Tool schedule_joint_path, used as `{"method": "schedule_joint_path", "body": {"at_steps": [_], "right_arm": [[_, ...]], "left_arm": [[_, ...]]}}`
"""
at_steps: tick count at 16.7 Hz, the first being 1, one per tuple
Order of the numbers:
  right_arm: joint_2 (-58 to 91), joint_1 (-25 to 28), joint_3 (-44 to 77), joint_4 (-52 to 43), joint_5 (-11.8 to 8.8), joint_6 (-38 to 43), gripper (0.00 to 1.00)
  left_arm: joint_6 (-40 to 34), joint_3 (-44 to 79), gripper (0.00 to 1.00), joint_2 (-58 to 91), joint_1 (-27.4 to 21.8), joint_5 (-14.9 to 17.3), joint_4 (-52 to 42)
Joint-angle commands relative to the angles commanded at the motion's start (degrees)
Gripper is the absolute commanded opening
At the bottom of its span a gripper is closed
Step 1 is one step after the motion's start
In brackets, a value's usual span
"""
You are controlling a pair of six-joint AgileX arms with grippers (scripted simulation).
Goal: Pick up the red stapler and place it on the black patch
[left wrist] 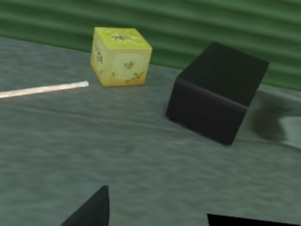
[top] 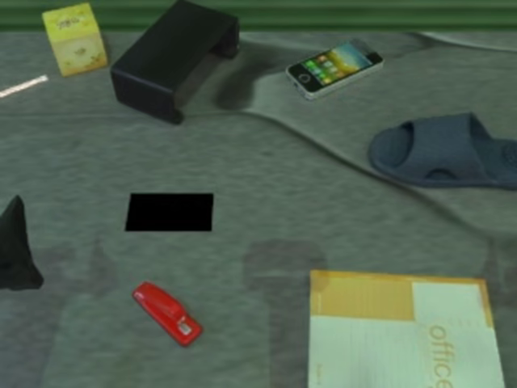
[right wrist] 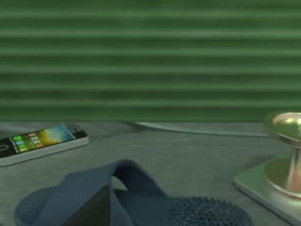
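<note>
The red stapler (top: 167, 313) lies flat near the table's front, left of centre, with its white mark toward the front right. The black patch (top: 170, 212) lies flat just behind it; one corner of the patch (left wrist: 254, 221) shows in the left wrist view. My left gripper (top: 14, 246) hovers at the table's left edge, well left of both, open and empty, with one fingertip (left wrist: 91, 212) showing off to the side. My right gripper (right wrist: 150, 221) is outside the top view. It hangs in front of a blue slipper (right wrist: 141, 197), open, with one finger (right wrist: 96, 209) showing.
A bulky black box (top: 174, 58) and a yellow cube (top: 74, 38) stand at the back left, with a thin white stick (top: 23, 86) beside them. A phone (top: 334, 68) lies at the back, the slipper (top: 444, 151) at right, a yellow notepad (top: 401, 331) front right. A metal stand (right wrist: 282, 160) is near the slipper.
</note>
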Motion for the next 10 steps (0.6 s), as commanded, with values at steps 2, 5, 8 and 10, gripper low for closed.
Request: {"method": "schedule_joint_path", "body": {"at_steps": [2, 5, 8, 10], "right_arm": [[0.0, 0.0, 0.0, 0.0, 0.0, 0.0, 1.0], [0.0, 0.0, 0.0, 0.0, 0.0, 0.0, 1.0], [0.0, 0.0, 0.0, 0.0, 0.0, 0.0, 1.0], [0.0, 0.0, 0.0, 0.0, 0.0, 0.0, 1.0]], "left_arm": [[-7.7, 6.77, 1.0, 9.08, -2.98, -0.07, -6.16], [-20.76, 18.06, 1.0, 26.1, -8.06, -0.17, -16.73], [-34.04, 29.61, 1.0, 43.66, -13.37, -0.21, -27.77], [-42.3, 36.96, 1.0, 53.98, -16.78, -0.19, -34.75]]}}
